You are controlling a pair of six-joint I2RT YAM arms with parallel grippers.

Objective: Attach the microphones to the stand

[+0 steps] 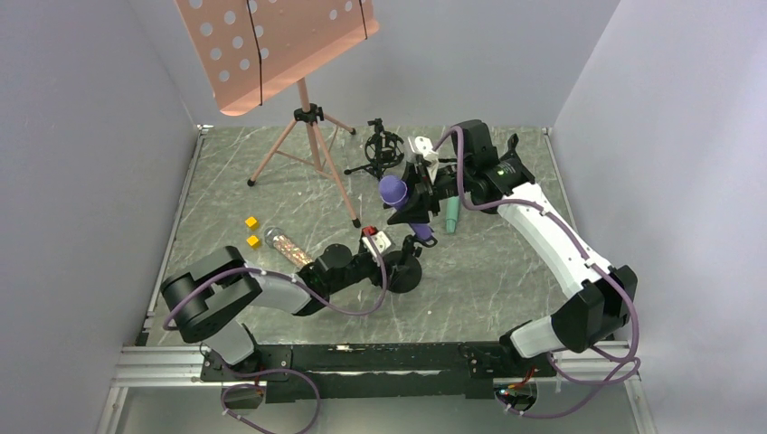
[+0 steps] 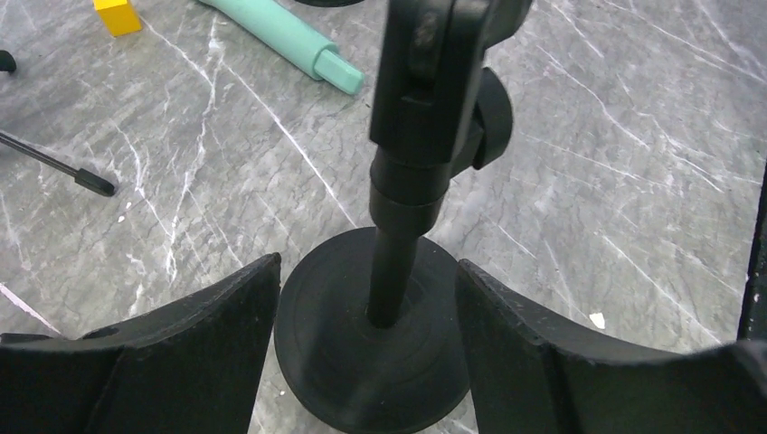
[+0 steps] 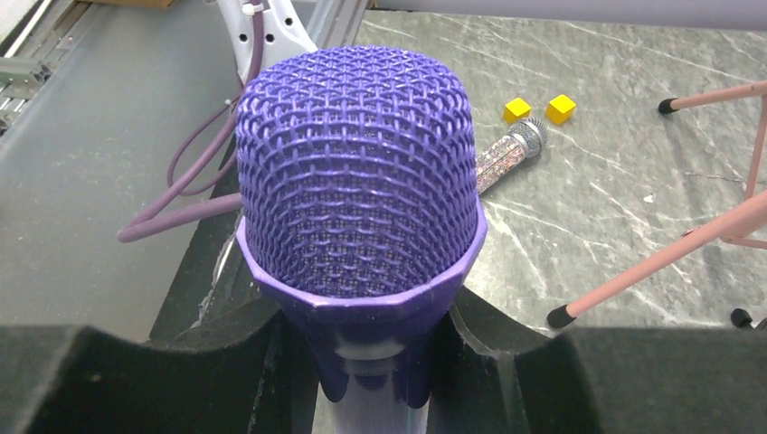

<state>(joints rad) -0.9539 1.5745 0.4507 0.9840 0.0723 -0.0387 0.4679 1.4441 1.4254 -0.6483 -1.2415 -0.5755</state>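
Bumpy plastic mesh on the purple microphone point(image 3: 357, 181). Smooth, matt plastic on the mint-green microphone point(image 2: 280, 36). Sparkly glitter on the bronze microphone point(image 3: 502, 155). Dull black, ringed base on the microphone stand point(image 2: 371, 353). Smooth grey marble-look worktop point(image 2: 615, 181).

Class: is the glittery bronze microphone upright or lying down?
Lying down: the glittery bronze microphone rests lengthwise on the table, its silver head flat against the surface.

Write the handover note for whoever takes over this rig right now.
Left gripper: fingers either side of the black stand above its round base; cannot tell if it grips.
Right gripper: shut on the purple microphone, held up near the stand; seated or not, cannot tell.
Mint-green microphone and bronze microphone lie on the table.
Done: no microphone clearly attached. Left: all three.
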